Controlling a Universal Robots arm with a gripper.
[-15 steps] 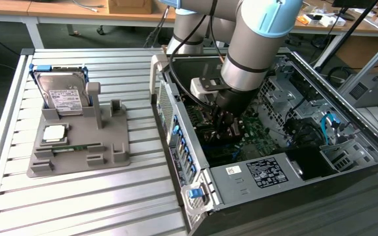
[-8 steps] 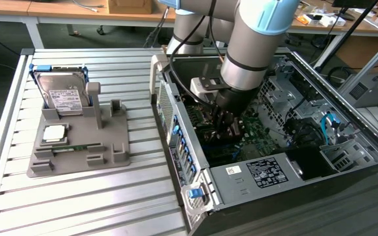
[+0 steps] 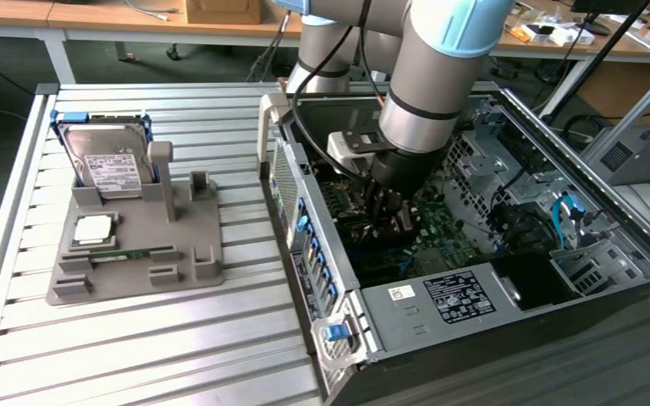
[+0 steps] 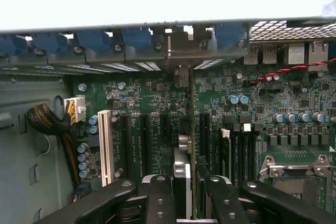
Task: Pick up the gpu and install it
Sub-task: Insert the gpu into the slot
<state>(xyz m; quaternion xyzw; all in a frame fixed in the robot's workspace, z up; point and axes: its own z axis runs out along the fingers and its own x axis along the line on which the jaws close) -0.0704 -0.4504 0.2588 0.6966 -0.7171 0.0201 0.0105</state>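
A ridged metal workbench [image 3: 133, 355] is seen carrying a grey fixture tray [image 3: 133, 254], in which a hard drive [image 3: 108, 165] is stood upright for easy picking, and beside it an open computer case [image 3: 472, 279] laid on its side so the motherboard [image 4: 152, 103] faces up. The gripper [image 4: 184, 192] is lowered into the case, closed partway on the gpu [image 4: 184, 145]. The card is held edge-on over the expansion slots [image 4: 139, 140], its bracket toward the rear slot openings, apparently so that it can be seated.
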